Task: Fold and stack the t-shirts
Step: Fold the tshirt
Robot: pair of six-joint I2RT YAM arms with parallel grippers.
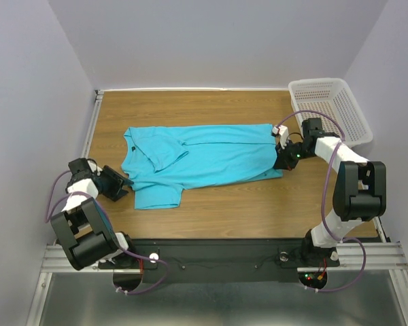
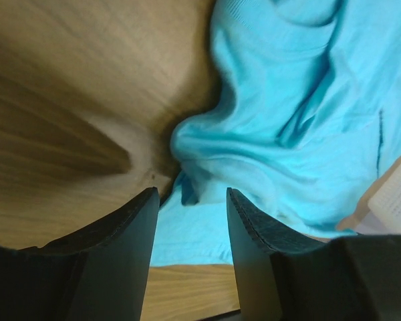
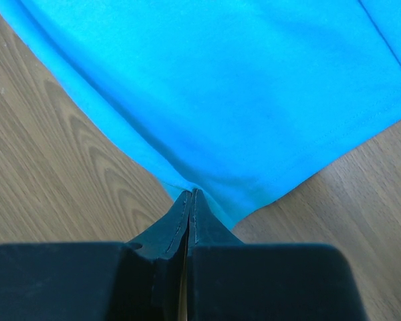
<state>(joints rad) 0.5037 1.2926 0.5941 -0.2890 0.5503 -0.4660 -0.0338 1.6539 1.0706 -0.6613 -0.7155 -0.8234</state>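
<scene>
One turquoise-blue t-shirt (image 1: 204,159) lies across the wooden table (image 1: 224,210), its upper part folded over and a sleeve sticking out at the lower left. My left gripper (image 1: 126,183) is open just left of that sleeve. In the left wrist view the gripper (image 2: 190,194) holds nothing, with rumpled shirt fabric (image 2: 287,100) ahead of the fingertips. My right gripper (image 1: 280,163) is at the shirt's right end. In the right wrist view it (image 3: 190,192) is shut on the hem edge of the shirt (image 3: 220,80).
A white perforated plastic basket (image 1: 330,109) stands at the back right corner, just behind the right arm. Bare wood shows in front of the shirt and behind it. Walls close in the table on the left, back and right.
</scene>
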